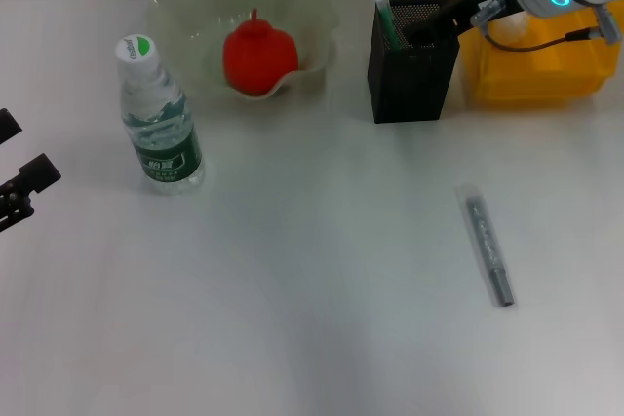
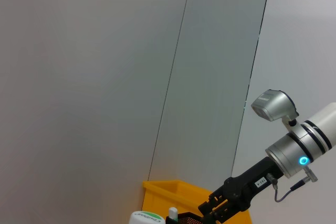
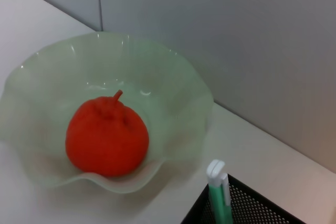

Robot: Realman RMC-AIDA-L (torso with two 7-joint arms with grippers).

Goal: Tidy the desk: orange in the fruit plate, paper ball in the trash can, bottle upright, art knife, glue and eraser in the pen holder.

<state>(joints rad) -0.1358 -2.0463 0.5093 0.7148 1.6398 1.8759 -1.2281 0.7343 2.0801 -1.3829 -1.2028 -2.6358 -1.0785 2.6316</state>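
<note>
Placement into the tall black metal-mesh pen holder (image 1: 411, 70), which stands near the far edge of the tabletop toward the right corner, is judged to be the step in hand. The right gripper (image 1: 426, 28) is held directly over the holder's open mouth; its fingers are partly apart, but whether they are clamped on anything cannot be told. A green-and-white stick (image 1: 386, 18) is already seen leaning inside. For a clean drop, the fingertips should be kept centred over the opening and clear of that stick and the mesh rim, with release made low.

The grey pen-like art knife (image 1: 487, 247) is left lying flat near the right edge, well apart from the holder. The round red-orange orange (image 1: 258, 57) is seated in the translucent pale green scalloped fruit plate (image 1: 312, 7), and the clear plastic bottle (image 1: 158, 116) is upright. The yellow plastic trash can (image 1: 531, 70) is just beside the holder. The left gripper (image 1: 21, 187) is parked open at the left edge.
</note>
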